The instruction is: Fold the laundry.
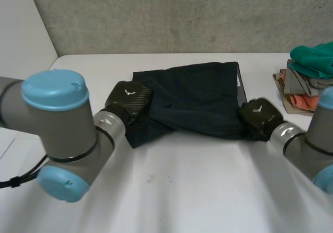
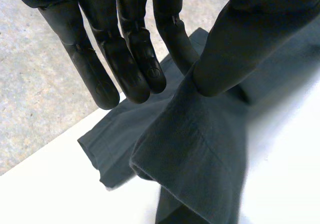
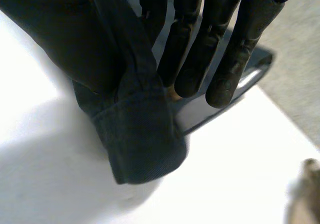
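I've got one dark navy cloth garment [image 1: 192, 98] lying spread in the middle of the white table [image 1: 182, 191], and a hand on each side of it. My left hand [image 1: 127, 100] is at the garment's left edge. In its wrist view the fingers [image 2: 135, 59] are straight and the thumb nips a ridge of cloth [image 2: 200, 159] against them, lifted clear of the table. My right hand [image 1: 260, 117] is at the near right corner, where the hem [image 3: 140, 134] wraps over the thumb and is pinched against straight fingers [image 3: 235, 49].

I read this as two matching grips, one per side, so the near edge can be carried over evenly. The fold itself isn't made yet.

The count is one garment in hand and two hands working. One heap of other laundry [image 1: 307, 77] waits at the far right, with teal, grey, orange and tan pieces showing.
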